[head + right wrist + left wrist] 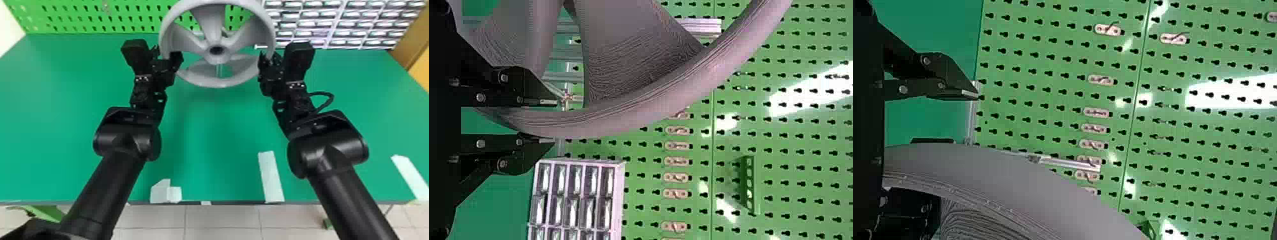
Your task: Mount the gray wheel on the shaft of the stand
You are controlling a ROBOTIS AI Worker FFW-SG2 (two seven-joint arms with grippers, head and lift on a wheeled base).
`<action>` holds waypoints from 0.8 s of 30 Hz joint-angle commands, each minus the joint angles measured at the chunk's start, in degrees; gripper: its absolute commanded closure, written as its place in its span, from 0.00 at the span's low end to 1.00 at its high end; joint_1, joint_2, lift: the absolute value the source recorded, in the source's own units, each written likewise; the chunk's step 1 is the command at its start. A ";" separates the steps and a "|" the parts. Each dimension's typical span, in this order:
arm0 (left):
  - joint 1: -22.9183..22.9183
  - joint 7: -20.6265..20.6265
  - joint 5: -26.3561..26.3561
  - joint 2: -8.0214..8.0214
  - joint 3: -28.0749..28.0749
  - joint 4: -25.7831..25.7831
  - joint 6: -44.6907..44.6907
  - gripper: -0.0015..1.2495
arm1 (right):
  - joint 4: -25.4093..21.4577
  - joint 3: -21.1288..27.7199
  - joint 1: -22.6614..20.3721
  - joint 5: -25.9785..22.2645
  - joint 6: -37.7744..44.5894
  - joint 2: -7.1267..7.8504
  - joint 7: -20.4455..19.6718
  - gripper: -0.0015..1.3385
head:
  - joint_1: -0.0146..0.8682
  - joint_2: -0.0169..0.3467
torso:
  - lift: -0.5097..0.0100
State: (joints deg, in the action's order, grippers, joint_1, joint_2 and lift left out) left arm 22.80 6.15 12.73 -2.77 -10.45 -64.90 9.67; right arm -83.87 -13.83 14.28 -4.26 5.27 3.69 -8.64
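My left gripper is partly shut around the left side of the gray wheel, which is raised and faces the head camera. On its right side my right gripper is shut on the rim. In the left wrist view, a gap separates the upper finger of the left gripper from the wheel. The right wrist view has the rim of the wheel between both fingers of the right gripper. Metal bars of the stand are behind the wheel; its shaft is hidden.
A green pegboard rises behind the green table. At the back right stands a rack of small bins. White tape strips lie near the front edge.
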 commanded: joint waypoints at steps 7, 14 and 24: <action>0.58 3.34 0.37 0.13 -0.89 1.44 0.09 0.67 | 0.47 -0.24 0.22 0.04 -0.18 -0.18 -4.63 0.88 | 1.00 0.19 | 0.79; 0.67 3.43 -0.07 0.22 -0.54 2.05 0.09 0.67 | 1.61 -0.68 0.66 -0.14 -0.53 -0.35 -4.63 0.88 | 1.00 0.19 | 0.79; 1.28 3.69 -0.07 0.40 -0.45 3.20 0.88 0.66 | 2.84 -1.29 1.54 -0.22 -1.06 -0.44 -4.63 0.88 | 1.00 0.19 | 0.79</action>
State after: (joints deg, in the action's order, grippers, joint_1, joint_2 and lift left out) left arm 23.81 6.25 12.64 -2.47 -10.83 -62.06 10.18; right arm -81.41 -14.94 15.54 -4.48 4.32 3.27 -8.72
